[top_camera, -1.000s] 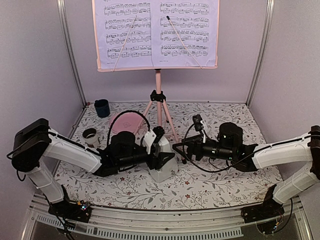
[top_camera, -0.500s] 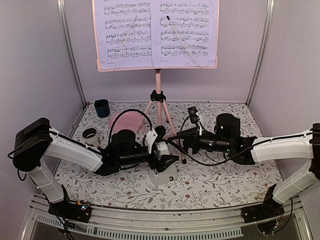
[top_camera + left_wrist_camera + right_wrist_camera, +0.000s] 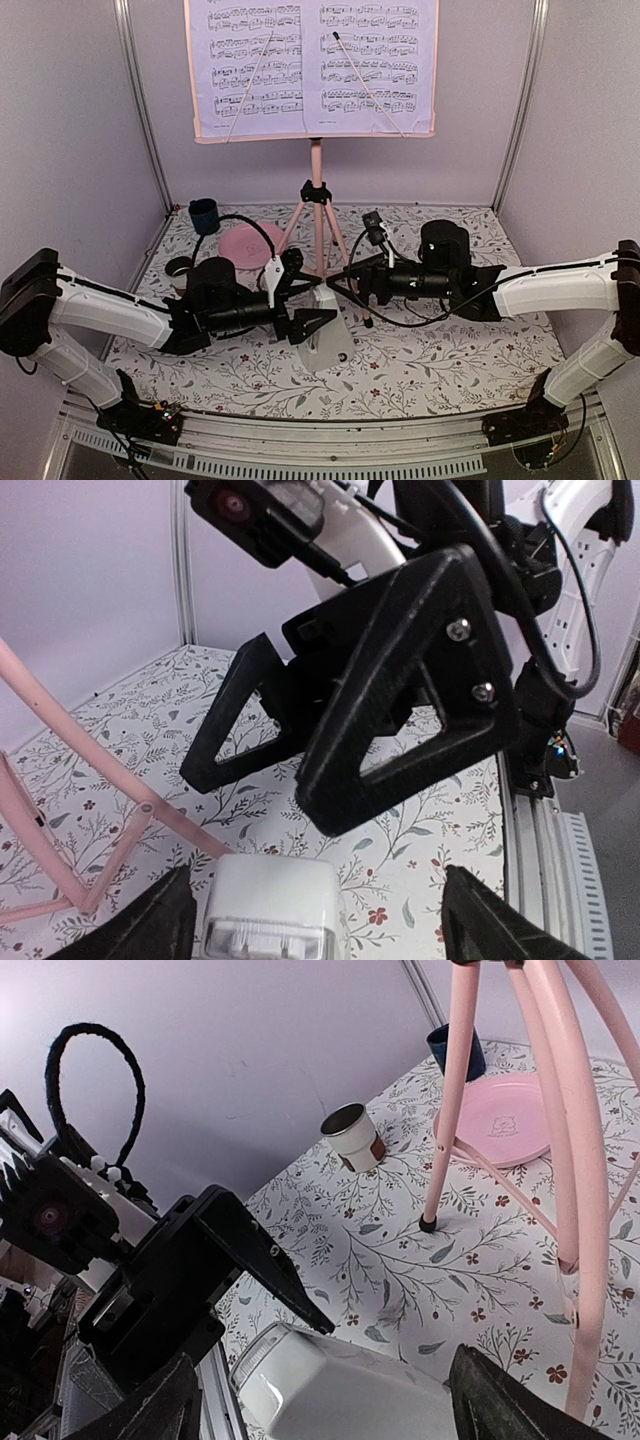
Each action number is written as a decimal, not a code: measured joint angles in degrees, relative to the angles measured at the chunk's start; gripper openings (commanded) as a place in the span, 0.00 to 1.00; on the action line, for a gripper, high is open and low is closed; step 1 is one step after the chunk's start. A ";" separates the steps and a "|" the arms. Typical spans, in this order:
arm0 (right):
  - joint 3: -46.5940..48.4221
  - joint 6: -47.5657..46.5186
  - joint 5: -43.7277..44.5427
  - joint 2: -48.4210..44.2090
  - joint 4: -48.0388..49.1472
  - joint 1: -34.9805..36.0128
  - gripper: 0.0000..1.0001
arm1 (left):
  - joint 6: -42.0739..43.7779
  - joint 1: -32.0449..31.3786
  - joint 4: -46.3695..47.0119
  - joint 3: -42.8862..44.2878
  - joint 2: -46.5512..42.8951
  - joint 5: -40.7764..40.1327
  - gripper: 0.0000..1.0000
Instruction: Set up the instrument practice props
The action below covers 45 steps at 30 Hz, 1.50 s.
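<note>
The small white metronome (image 3: 327, 338) stands on the flowered table in front of the pink music stand (image 3: 317, 190). The stand holds the sheet music pages (image 3: 312, 62) on its desk. My left gripper (image 3: 305, 295) is open just left of the metronome. In the left wrist view the metronome's top (image 3: 268, 905) lies between my spread fingers (image 3: 160, 925) without touching them. My right gripper (image 3: 343, 284) is open and empty, just right of and above the metronome. In the right wrist view the metronome (image 3: 340, 1390) lies low between my fingers (image 3: 505, 1400).
The stand's tripod legs (image 3: 445, 1110) reach down close behind both grippers. A round pink plate (image 3: 250, 243), a white cup (image 3: 181, 268) and a dark blue cup (image 3: 204, 214) sit at the back left. Grey walls close off the sides and back.
My left gripper has opened, let go of the metronome and drawn back to the left. My right gripper has moved left and back, towards the stand's legs.
</note>
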 measured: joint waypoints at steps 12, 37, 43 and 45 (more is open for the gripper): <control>2.54 1.62 -3.80 5.40 -1.05 0.00 0.84 | 1.64 4.39 0.04 -2.64 -1.75 6.88 0.59; 3.30 6.99 -8.22 7.63 -1.09 -1.75 0.75 | 1.22 6.14 5.09 -3.76 -0.13 9.66 0.31; 4.66 6.91 -8.50 8.28 -2.54 -1.75 0.73 | 1.25 6.36 6.08 -4.59 -0.44 9.62 0.18; 5.07 6.82 -8.59 8.50 -2.95 -1.75 0.72 | 1.27 6.43 6.32 -4.74 -0.50 9.62 0.15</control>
